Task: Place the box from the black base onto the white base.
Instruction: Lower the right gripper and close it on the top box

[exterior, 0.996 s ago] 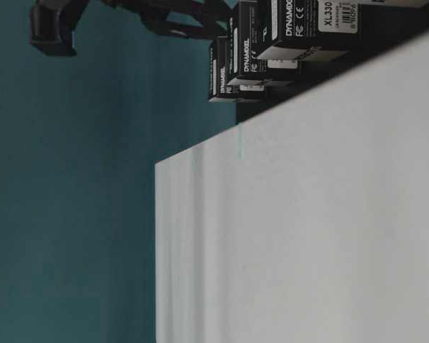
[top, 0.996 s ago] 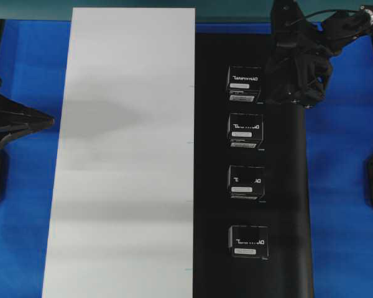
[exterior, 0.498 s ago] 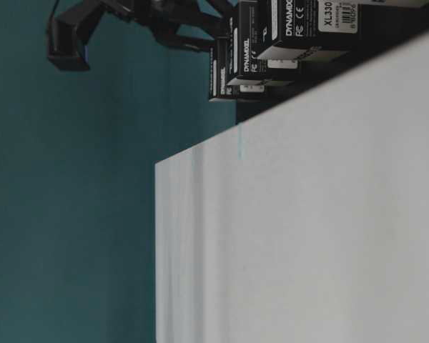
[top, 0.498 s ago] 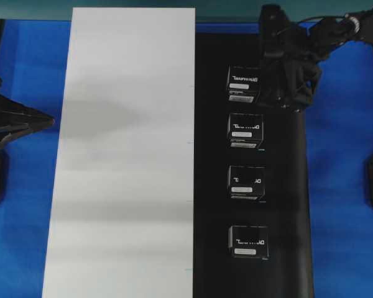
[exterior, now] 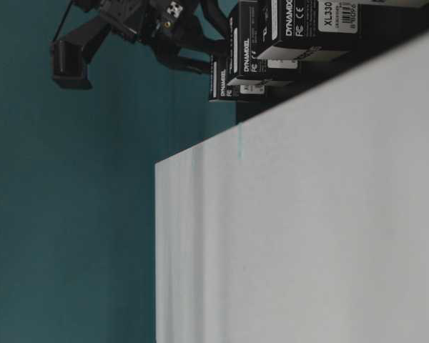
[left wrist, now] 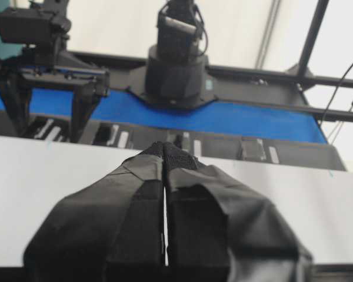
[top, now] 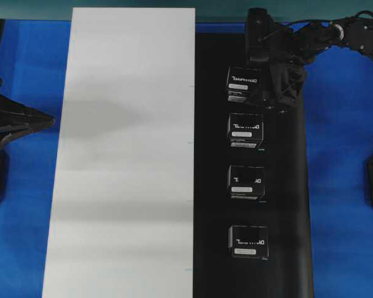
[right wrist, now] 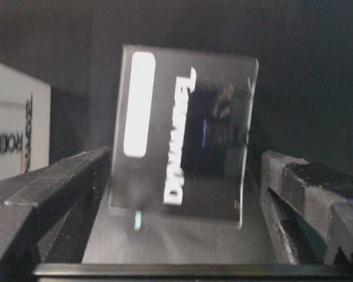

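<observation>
Black box [right wrist: 185, 132] sits between right gripper's [right wrist: 182, 194] spread fingers; left gripper [left wrist: 165, 154] closed.

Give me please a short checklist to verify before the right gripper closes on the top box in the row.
1. Right gripper is open: ok.
2. Top box sits between the two fingers: ok, with a gap on each side.
3. Gripper low enough for a firm hold: cannot tell.
4. Next box in the row is apart from the fingers: ok.
5. White base has free space for placing: ok.
6. Left gripper is out of the way: ok, it is shut and off the black base.
</observation>
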Controlling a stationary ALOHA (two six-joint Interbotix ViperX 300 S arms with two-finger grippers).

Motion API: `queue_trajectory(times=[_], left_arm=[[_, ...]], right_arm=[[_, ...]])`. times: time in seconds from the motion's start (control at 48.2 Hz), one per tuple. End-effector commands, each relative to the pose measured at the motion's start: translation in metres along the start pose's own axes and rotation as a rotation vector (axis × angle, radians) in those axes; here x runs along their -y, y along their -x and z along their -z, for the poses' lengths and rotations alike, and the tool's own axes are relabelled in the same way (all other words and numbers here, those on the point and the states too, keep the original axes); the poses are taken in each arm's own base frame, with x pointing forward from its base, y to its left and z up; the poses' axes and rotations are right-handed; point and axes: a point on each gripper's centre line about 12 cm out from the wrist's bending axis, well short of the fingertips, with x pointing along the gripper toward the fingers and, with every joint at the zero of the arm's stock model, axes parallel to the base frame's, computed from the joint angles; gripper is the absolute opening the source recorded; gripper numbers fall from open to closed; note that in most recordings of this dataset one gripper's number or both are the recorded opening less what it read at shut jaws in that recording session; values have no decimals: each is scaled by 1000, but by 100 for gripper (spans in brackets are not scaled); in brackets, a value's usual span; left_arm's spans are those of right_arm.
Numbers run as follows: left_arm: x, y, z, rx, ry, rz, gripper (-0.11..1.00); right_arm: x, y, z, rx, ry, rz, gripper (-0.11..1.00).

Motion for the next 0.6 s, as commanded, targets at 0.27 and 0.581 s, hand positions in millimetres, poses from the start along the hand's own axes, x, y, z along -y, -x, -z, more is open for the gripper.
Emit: queue_trajectory(times=[0.27, 0.581], left_arm=[[0, -2, -5, 11, -2, -2, -4], [0, -2, -5, 11, -2, -1, -4]], right_arm=[[-3, -5, -5, 18, -40, 6, 96], [-6, 1, -9, 28, -103, -4, 66]])
